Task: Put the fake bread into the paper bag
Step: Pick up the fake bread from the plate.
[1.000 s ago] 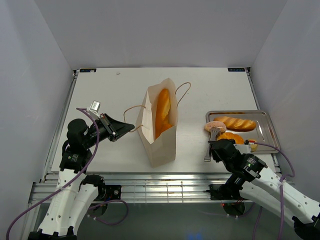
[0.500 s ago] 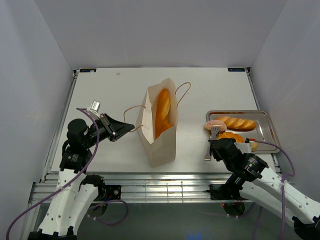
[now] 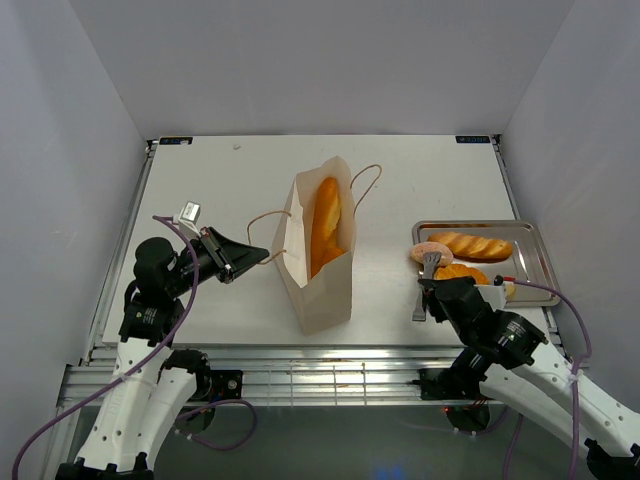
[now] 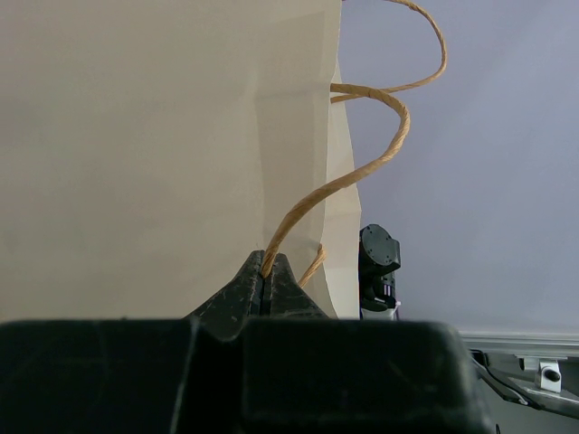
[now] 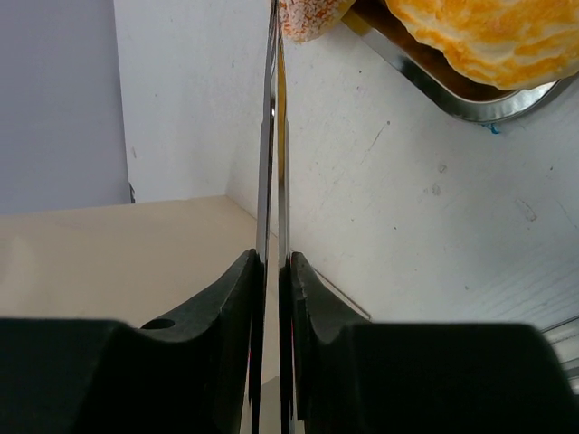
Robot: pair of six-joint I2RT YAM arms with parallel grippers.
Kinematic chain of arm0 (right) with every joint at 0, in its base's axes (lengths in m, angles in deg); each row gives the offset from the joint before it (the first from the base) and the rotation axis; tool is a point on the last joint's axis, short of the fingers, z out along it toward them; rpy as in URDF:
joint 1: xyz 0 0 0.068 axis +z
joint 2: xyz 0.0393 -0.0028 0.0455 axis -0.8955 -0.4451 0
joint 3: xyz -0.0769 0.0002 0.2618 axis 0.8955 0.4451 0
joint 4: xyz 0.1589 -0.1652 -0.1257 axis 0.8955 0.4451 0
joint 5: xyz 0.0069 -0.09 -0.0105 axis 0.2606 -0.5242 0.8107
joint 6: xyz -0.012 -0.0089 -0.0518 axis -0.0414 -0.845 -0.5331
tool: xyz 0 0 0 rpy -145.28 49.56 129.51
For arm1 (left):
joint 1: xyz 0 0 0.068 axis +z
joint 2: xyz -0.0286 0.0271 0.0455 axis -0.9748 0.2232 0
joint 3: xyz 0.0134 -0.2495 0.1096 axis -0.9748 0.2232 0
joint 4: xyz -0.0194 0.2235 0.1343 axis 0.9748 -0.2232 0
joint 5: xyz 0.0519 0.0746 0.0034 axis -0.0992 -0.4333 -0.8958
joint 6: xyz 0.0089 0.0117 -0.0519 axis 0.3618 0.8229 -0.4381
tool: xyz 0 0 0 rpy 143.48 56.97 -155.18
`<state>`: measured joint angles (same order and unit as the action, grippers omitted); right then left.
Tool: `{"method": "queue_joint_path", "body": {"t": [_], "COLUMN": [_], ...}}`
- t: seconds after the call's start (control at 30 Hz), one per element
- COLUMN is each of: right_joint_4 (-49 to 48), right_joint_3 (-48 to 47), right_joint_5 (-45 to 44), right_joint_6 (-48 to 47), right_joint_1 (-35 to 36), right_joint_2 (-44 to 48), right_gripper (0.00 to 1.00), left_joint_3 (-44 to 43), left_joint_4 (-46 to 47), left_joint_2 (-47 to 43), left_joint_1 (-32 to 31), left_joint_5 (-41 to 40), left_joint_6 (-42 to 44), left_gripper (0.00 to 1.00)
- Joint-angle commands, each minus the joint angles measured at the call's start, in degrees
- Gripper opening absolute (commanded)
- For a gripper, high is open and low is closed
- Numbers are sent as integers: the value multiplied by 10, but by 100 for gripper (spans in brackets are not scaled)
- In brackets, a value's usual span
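Observation:
The tan paper bag stands at the table's middle with a long baguette inside. My left gripper is shut on the bag's cord handle, to the bag's left. My right gripper is shut on long metal tongs, whose tips reach the pinkish round bun at the silver tray's left edge; the bun also shows in the right wrist view. A ridged loaf and a croissant lie in the tray.
The shallow silver tray sits at the right, near the table's right edge. The bag's second handle loops out toward the back right. White walls close in the table on three sides.
My right arm has risen slightly with the tongs. The left arm and the bag have not moved.

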<state>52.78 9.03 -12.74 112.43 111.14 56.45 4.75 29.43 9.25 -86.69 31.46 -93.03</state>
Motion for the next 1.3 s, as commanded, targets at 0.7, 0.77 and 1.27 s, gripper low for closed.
{"method": "queue_joint_path", "body": {"t": [0.7,0.77,1.27], "right_joint_4": [30,37,-34], "right_joint_3": [7,7,108], "right_joint_5": [37,34,14], "right_joint_6": [102,107,184], "right_joint_1": [-3,-3,-3], "right_joint_2": [26,28,85], "right_gripper": [50,51,51], "left_joint_3": [-7,-8,-8], "left_joint_4": [-4,-4,-8], "left_joint_2": [-3,-1,-2], "left_joint_1": [-3,-2,-3], "left_joint_5": [3,3,6], "left_joint_6": [6,5,7], "left_gripper": [0,0,0]}}
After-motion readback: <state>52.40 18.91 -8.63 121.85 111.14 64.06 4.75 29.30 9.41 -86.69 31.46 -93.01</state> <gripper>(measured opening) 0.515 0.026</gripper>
